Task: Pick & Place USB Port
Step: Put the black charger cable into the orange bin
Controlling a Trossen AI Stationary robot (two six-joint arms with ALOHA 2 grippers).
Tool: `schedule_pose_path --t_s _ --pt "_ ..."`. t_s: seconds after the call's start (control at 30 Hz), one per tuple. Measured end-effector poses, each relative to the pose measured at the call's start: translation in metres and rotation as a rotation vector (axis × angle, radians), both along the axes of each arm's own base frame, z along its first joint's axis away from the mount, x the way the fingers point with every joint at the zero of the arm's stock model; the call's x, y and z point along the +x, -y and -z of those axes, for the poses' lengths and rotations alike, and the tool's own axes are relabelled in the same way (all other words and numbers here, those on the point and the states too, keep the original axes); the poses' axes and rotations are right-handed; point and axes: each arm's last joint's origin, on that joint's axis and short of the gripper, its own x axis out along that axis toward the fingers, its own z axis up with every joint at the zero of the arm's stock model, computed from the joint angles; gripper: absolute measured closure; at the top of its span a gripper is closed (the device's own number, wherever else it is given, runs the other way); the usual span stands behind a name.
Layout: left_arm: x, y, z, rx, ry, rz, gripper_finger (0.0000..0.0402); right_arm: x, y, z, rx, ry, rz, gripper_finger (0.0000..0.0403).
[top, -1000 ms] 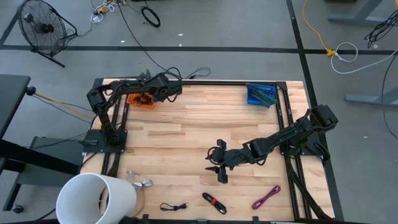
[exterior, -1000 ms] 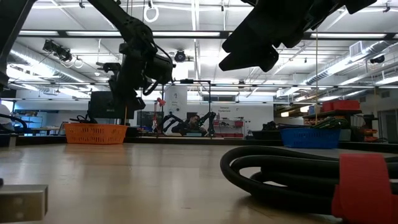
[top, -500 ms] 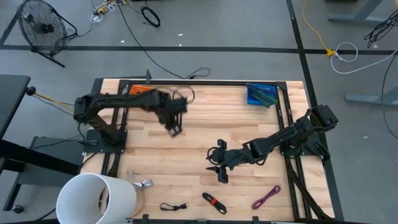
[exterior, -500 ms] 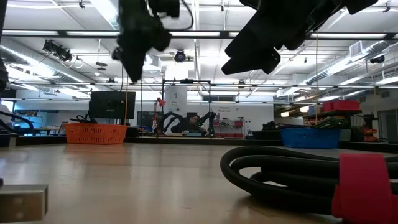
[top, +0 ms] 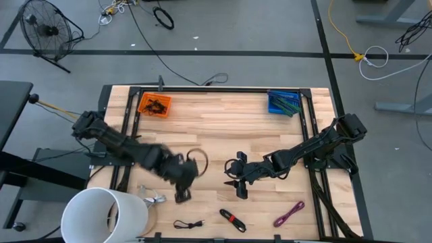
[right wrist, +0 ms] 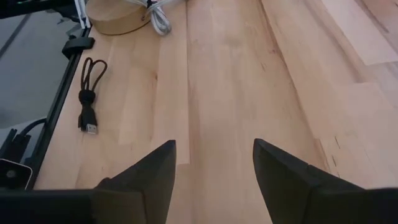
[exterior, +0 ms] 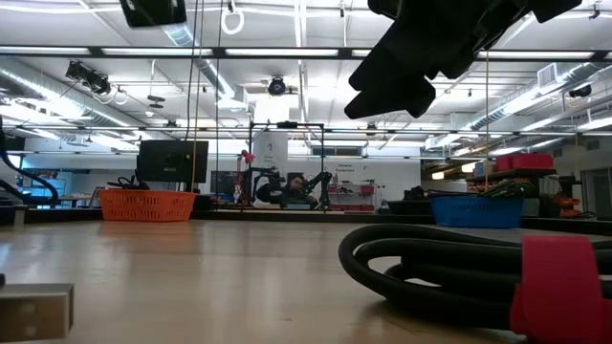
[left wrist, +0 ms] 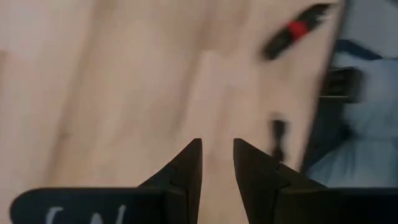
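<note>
Several USB cables lie along the table's near edge: a black one, a black one with a red band, a purple one and a white one. My left gripper hangs above the wood between the white and black cables. It is blurred in the high view; in its wrist view its fingers stand narrowly open with bare wood between them. My right gripper hovers open at mid-table, with nothing between its fingers.
An orange bin with dark items stands at the far left, a blue bin at the far right. A white cylinder on a wooden base fills the near left corner. The banded cable looms close in the low view.
My left gripper has swung away from the orange bin at the far left, across the table toward the near edge and the right, turning as it went. It now hangs by the cables at the front. Its finger gap looks unchanged.
</note>
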Motion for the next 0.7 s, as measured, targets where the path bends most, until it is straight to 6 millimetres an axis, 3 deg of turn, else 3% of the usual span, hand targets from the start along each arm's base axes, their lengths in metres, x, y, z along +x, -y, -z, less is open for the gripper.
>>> schedule_pose_path --t_s 0.23,0.37,0.7 --pt "-0.018 0.069 0.008 -0.017 0.114 0.077 0.0308 0.000 0.000 0.000 -0.003 -0.003 -0.001 0.0191" --pt "-0.019 0.098 0.029 -0.019 0.107 0.095 0.0308 0.000 0.000 0.000 -0.004 -0.001 -0.001 0.0191" --pt "-0.003 0.122 0.092 0.025 -0.036 0.103 0.0308 0.000 0.000 0.000 -0.002 0.000 0.002 0.0191"
